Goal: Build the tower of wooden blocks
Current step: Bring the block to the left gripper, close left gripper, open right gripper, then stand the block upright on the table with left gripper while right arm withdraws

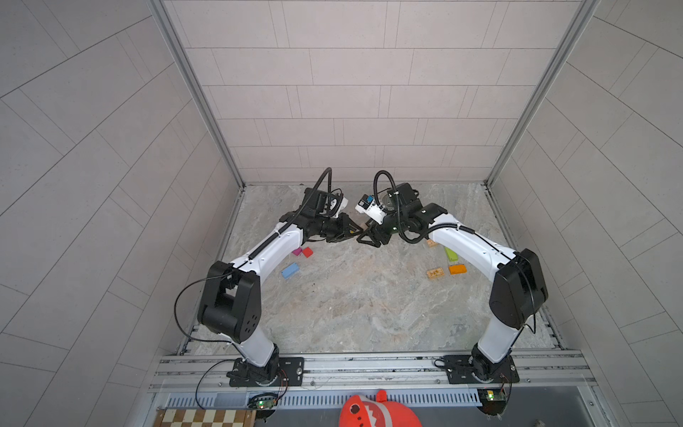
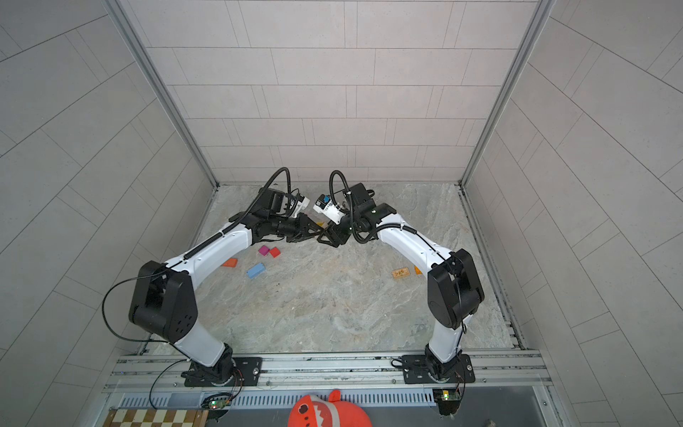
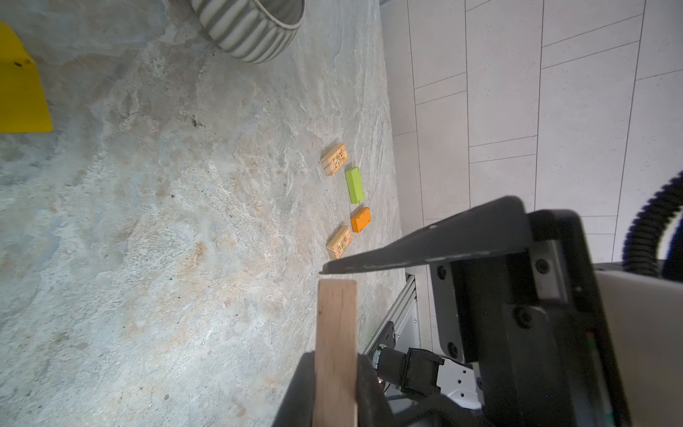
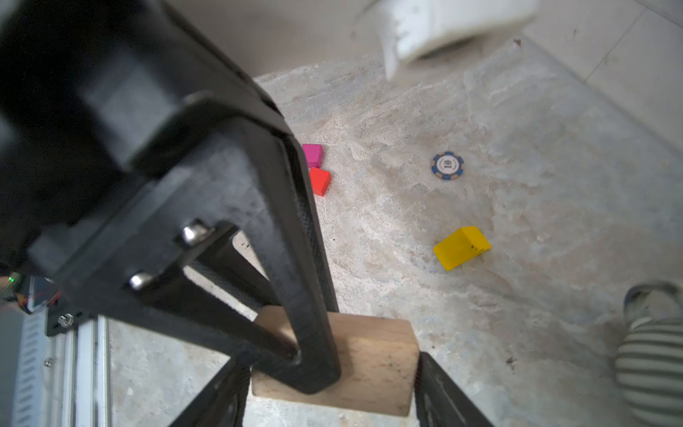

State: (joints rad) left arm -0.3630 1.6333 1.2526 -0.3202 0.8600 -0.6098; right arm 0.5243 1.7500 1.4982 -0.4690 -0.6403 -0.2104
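Toward 12 o'clock of bench (image 1: pixel 351 303), left tool (image 1: pixel 354 233) clenched on plain tan brick (image 4: pixel 373 355) (held off surface, between both arms); right tool (image 1: pixel 369 238) released, fingers flanking brick ends, slight gap. Magenta brick (image 1: pixel 296 252), red brick (image 1: pixel 307 252) at 9 o'clock; green brick (image 1: pixel 450 253), orange brick (image 1: pixel 457 269) at 3 o'clock

I work inside a robotics lab cell: grey panelled walls (image 1: pixel 351 92) box me in, an aluminium rail (image 1: pixel 369 364) holds my arms' bolted base plates (image 1: pixel 292 369), and a stone-patterned tabletop (image 1: pixel 351 307) spreads beneath me.
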